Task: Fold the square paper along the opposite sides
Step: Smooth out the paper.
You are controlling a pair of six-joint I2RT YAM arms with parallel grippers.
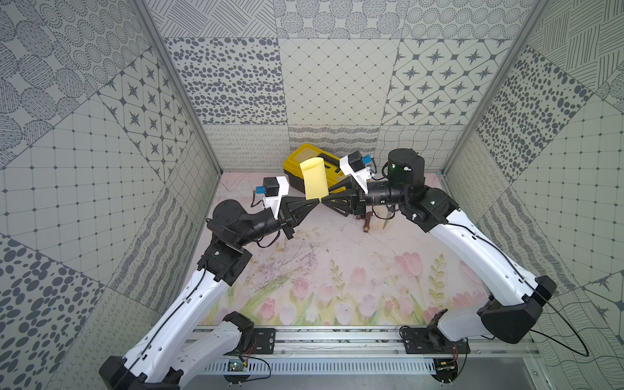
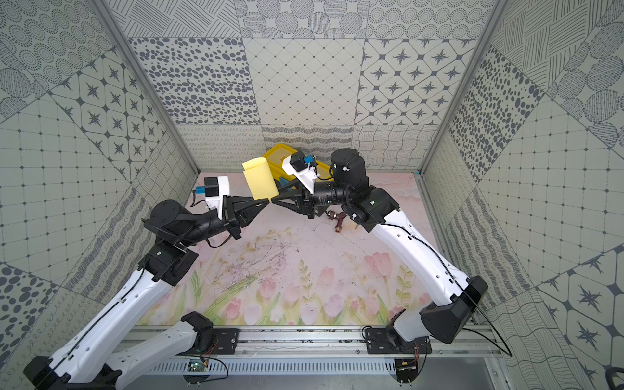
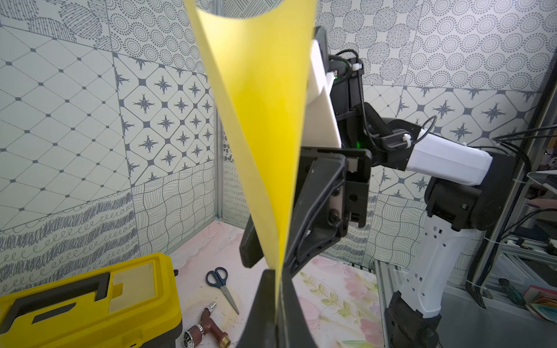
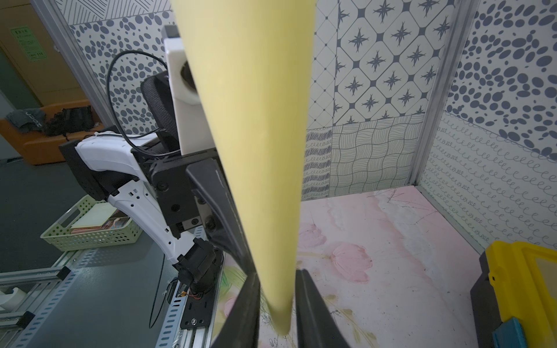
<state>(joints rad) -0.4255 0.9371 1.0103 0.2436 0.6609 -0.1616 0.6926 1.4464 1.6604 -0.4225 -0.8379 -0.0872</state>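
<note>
Pinching the square paper (image 1: 315,179), left end effector (image 1: 317,201), right end effector (image 1: 323,200) narrow around it

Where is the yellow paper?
In both top views the square paper stands curled in mid-air, centre back, where left gripper and right gripper meet, before the toolbox.

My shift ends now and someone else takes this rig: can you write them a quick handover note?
Left tool: shut on the paper's two meeting edges, holding it up in the air.
Right tool: jaws straddle the same end with a gap showing, so it looks unclamped.
Paper: bent into an open loop in front of the toolbox, no crease.
Done: opposite sides brought together.
Left: flatten the loop and press the crease.
</note>
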